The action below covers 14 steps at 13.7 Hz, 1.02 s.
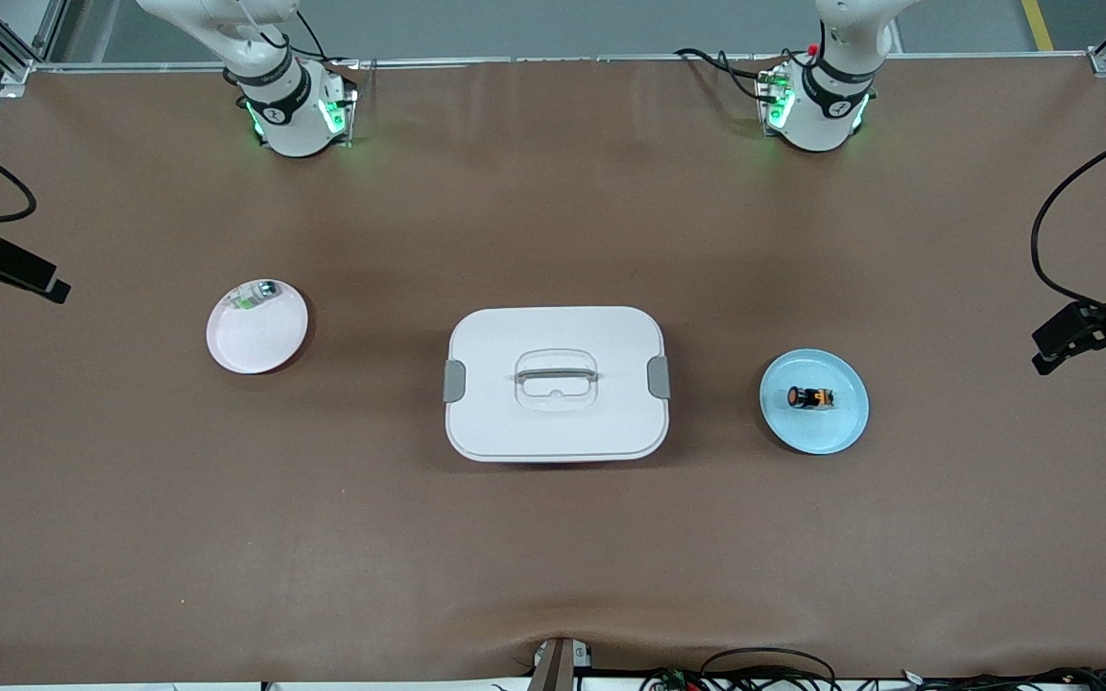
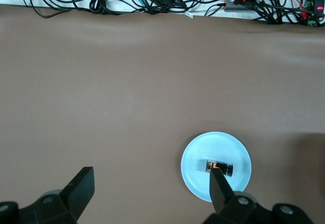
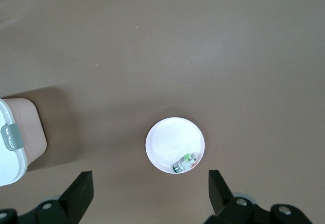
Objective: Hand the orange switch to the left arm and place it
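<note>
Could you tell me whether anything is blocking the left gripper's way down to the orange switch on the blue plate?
Nothing visible does. The left gripper hangs open high above the table, and the orange switch lies uncovered on the blue plate. The white lidded box sits beside the plate, apart from it.

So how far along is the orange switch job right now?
It looks like it hasn't started yet. The orange switch lies on the blue plate at the left arm's end of the table. Nothing is in hand: the left gripper and right gripper are both open, high above the table. The pink plate holds only a small greenish part.
</note>
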Tool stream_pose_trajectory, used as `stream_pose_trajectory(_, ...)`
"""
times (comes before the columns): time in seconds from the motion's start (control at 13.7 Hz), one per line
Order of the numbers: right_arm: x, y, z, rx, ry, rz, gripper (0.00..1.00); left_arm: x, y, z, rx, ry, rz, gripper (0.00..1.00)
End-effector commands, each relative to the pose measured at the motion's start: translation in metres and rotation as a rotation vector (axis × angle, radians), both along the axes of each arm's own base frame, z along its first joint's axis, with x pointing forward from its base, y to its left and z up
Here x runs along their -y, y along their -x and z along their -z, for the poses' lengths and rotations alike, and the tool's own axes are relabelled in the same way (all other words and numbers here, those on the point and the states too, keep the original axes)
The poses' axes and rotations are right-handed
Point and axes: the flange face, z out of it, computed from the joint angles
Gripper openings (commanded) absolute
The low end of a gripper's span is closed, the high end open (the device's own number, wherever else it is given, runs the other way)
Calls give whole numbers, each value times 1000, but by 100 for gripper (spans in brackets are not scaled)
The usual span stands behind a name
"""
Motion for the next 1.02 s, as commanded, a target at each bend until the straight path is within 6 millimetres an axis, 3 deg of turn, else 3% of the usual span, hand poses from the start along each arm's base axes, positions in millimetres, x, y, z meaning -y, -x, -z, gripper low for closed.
stream_pose_trajectory(0.0,2,3,-5,18,-13,12,100,12,1,-15,-16,12,39,100)
stream_pose_trajectory(0.29,3,2,-4,22,-1,13,100,21,2,-15,-30,-11,39,100)
stream_pose_trajectory(0.51,1,1,-4,28,4,4,100,29,8,-32,-59,-8,43,100)
stream_pose_trajectory(0.95,-11,2,-6,30,67,-122,100,21,23,-51,-77,21,15,100)
